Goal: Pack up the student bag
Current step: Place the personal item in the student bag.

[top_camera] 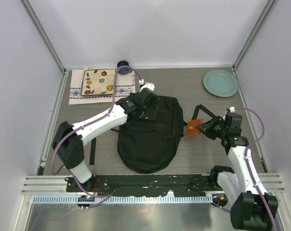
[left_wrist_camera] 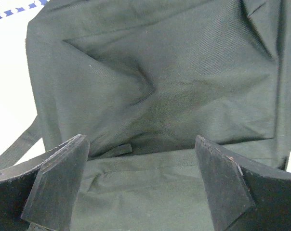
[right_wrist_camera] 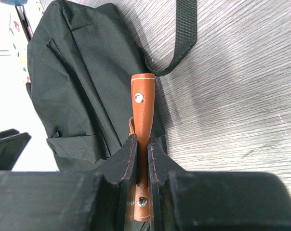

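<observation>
Starting at my left, a patterned mat [top_camera: 102,84] sits at about 10 o'clock on the table and plays no part here. My left gripper [left_wrist_camera: 140,185] hangs over the 12 o'clock end of the student bag [top_camera: 150,137], its fingers spread wide with nothing between them and only slack black cloth below.

The bag lies flat at the table's centre. It looks soft, limp and nearly empty. I judge it will sag and fold instead of lifting as one piece, so I would pinch a seam, the top hem or the webbing, not the loose panel.

At the bag's 3 o'clock my right gripper [right_wrist_camera: 143,151] is pressed together on a brown leather piece [right_wrist_camera: 143,103] with rivets, held edge-up beside the bag's flank. It looks thin, fairly stiff and light. A black strap [right_wrist_camera: 186,33] loops across the wood just beyond it. A green plate [top_camera: 221,83] sits at 2 o'clock, well apart.
</observation>
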